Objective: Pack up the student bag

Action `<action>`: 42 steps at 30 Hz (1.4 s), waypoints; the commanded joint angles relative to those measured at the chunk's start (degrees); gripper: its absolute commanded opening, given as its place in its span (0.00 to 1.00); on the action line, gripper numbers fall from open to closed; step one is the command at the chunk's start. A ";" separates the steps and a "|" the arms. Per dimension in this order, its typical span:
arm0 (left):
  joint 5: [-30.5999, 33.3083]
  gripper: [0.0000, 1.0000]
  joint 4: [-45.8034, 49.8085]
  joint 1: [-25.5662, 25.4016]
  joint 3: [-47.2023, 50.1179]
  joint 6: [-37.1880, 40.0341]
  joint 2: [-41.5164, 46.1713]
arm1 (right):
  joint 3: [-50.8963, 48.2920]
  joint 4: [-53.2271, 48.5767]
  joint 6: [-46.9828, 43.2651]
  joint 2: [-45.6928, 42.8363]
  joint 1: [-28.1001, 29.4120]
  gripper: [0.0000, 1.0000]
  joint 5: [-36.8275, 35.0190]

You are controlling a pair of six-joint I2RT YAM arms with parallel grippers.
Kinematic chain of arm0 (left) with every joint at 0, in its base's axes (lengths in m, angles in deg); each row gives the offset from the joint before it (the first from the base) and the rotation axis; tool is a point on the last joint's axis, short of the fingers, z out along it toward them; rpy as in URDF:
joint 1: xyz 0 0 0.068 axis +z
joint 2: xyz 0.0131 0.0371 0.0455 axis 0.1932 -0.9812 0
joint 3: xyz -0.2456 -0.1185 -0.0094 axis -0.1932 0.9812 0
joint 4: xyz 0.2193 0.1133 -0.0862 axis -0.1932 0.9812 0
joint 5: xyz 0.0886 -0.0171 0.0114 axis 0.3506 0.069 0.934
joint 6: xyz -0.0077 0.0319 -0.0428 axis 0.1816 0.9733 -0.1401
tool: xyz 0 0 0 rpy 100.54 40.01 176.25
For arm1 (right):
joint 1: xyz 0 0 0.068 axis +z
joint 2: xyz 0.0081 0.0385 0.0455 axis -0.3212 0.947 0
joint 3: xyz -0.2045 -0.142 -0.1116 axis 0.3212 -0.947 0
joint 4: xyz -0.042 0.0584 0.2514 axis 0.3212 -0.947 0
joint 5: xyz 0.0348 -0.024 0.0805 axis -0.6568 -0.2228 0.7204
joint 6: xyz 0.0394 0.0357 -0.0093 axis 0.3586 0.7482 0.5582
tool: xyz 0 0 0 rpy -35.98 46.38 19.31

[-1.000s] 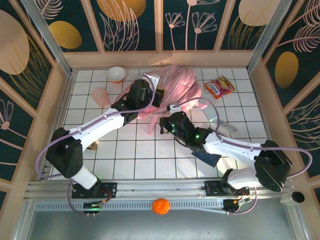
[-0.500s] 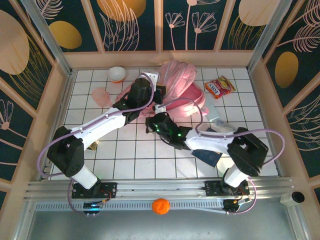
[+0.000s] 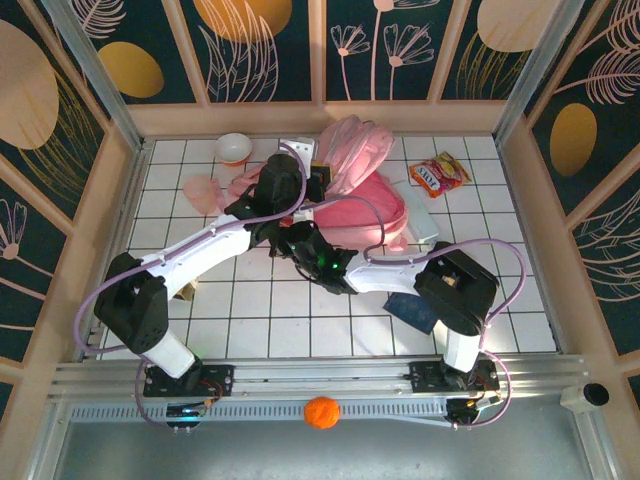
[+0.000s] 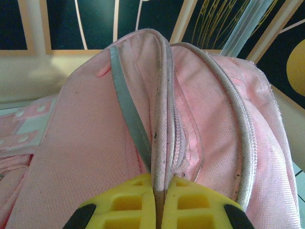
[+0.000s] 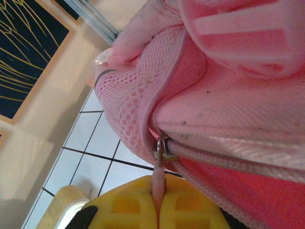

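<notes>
We see the large pink fabric backpack [image 3: 365,195] lying at the far middle of the white tiled table [image 3: 250,300]. Our left gripper [image 4: 157,193] is clamped on its piped top seam [image 4: 164,95]. The right gripper [image 5: 158,193] — at the backpack's near-left edge — pinches a pink zip pull [image 5: 159,179] beside the mesh pocket [image 5: 128,109].

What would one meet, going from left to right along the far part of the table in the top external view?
pink cup → white bowl → student bag → snack packet
</notes>
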 commanded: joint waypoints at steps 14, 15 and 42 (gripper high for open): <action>6.20 0.00 -9.43 -1.16 4.06 6.70 6.00 | -12.58 -5.10 1.74 -25.46 2.39 0.54 9.12; 6.19 0.00 -9.54 -1.04 4.65 6.89 6.24 | -12.95 -7.83 2.01 -27.85 2.36 0.55 9.35; -7.45 0.00 -14.91 -1.07 17.50 22.96 11.97 | -0.57 -33.89 3.47 -34.51 -44.58 0.88 53.70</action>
